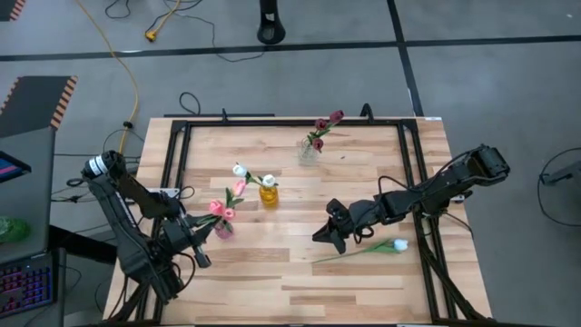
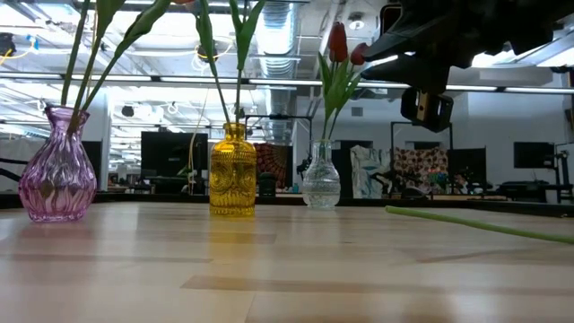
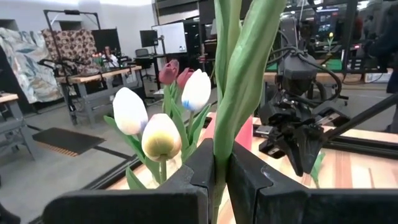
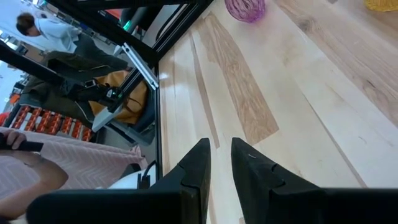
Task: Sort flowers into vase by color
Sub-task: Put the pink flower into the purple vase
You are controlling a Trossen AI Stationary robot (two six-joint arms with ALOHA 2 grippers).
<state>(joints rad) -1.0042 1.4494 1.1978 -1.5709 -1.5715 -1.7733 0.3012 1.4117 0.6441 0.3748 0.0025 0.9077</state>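
Observation:
Three vases stand on the wooden table: a pink one point(image 1: 223, 229) point(image 2: 56, 166) with pink flowers point(image 1: 219, 208), a yellow one point(image 1: 269, 195) point(image 2: 231, 170) with white flowers point(image 3: 130, 110), and a clear one point(image 1: 308, 151) point(image 2: 320, 179) with dark red flowers point(image 1: 327, 120). My left gripper point(image 1: 209, 233) point(image 3: 221, 165) is level beside the pink vase, shut on green stalks. A white tulip point(image 1: 399, 244) lies flat on the table, its stem point(image 2: 475, 224) pointing toward the near left. My right gripper point(image 1: 329, 232) point(image 4: 221, 155) hangs above that stem's end, slightly open and holding nothing. My left gripper pinches a green stem and a leaf point(image 3: 222, 140) between its two fingers. The fingers come level from the table's left and lie across the stalks. The stalks run upright through the hold and rise past the picture's top. Their lower part is seen between the fingers.
A black metal frame point(image 1: 182, 136) runs around the tabletop. The strip along the near edge of the table point(image 1: 300, 291) is bare wood. Beyond the table's edge the right wrist view shows a person point(image 4: 28, 25) in the room.

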